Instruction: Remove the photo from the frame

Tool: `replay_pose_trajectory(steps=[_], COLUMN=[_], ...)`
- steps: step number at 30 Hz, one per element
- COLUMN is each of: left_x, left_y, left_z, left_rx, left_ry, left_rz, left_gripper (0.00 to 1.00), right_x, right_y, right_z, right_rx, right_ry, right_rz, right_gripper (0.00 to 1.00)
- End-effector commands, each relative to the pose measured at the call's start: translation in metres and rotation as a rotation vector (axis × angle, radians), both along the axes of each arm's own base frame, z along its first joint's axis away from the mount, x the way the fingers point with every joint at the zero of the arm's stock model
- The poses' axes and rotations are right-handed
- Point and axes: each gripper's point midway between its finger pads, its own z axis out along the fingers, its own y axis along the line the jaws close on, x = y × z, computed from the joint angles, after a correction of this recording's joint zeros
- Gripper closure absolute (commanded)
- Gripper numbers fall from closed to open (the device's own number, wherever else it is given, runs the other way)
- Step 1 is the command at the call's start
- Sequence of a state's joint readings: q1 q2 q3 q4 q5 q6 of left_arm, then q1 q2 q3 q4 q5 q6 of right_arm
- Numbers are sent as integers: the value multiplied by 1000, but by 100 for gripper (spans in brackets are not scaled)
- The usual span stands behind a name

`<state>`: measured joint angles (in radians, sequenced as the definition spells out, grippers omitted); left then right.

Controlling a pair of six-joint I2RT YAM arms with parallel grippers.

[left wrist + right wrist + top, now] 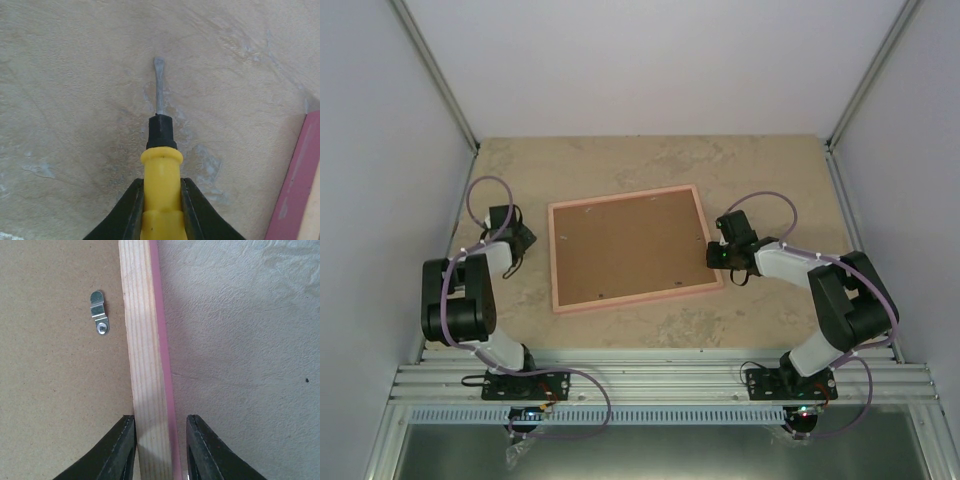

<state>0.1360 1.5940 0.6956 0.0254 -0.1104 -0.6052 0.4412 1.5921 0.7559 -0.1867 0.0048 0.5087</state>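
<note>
The pink frame [625,199] lies face down in the middle of the table, its brown fibreboard back [632,250] facing up. The photo is hidden under the back. My right gripper [717,255] is at the frame's right edge. In the right wrist view it [161,425] is open and straddles the wooden rail [145,340], with the left finger against the rail and the right finger apart from the pink side. My left gripper [510,228] is left of the frame. It [161,187] is shut on a yellow-handled screwdriver [161,170], whose blade tip rests near the bare table.
A small metal turn clip [99,312] sits on the back board [50,365] beside the rail. The frame's pink edge [300,185] shows at the right of the left wrist view. Grey walls enclose the table on three sides.
</note>
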Motion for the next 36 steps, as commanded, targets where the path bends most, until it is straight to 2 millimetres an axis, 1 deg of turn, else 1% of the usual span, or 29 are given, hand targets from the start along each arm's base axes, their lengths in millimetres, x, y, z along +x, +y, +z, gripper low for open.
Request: replay_pose_trajectory(steps=[1, 5, 7, 9, 12, 15, 18, 21, 24, 26, 28, 31, 36], left_x=[-8, -13, -14, -16, -19, -20, -22, -22, -21, -22, -24, -28, -29], left_y=[-5, -5, -4, -3, -2, 0, -4, -18, -41, -50, -58, -78, -99], left_z=[-11, -13, -12, -11, -7, 1, 9, 15, 20, 19, 18, 13, 0], left_rx=[-38, -42, -39, -34, -27, -18, -32, -43, -39, -51, -54, -66, -86], left_ry=[55, 58, 61, 59, 47, 30, -2, -32, -49, -50, -42, -34, 14], left_rz=[-2, 6, 9, 16, 26, 33, 23, -13, -67, -90, -112, -165, -226], left_gripper=[90, 84, 79, 72, 70, 66, 62, 59, 56, 55, 54, 53, 53], right_x=[-5, -6, -6, -6, -6, -6, -6, -6, -5, -5, -5, -4, -4], right_y=[-3, 2, 3, 3, 4, 4, 5, 4, 4, 7, 7, 6, 6], right_z=[-7, -7, -6, -6, -7, -8, -8, -7, -3, 1, 6, 13, 14], right_rx=[-13, 8, 12, 15, 17, 18, 21, 18, 20, 36, 42, 43, 25], right_ry=[19, 28, 26, 26, 27, 31, 32, 27, 14, -3, -21, -46, -56], right_rz=[8, 25, 27, 28, 31, 34, 35, 32, 35, 46, 46, 46, 42], right_gripper=[70, 69, 68, 68, 67, 67, 66, 64, 59, 57, 54, 47, 39])
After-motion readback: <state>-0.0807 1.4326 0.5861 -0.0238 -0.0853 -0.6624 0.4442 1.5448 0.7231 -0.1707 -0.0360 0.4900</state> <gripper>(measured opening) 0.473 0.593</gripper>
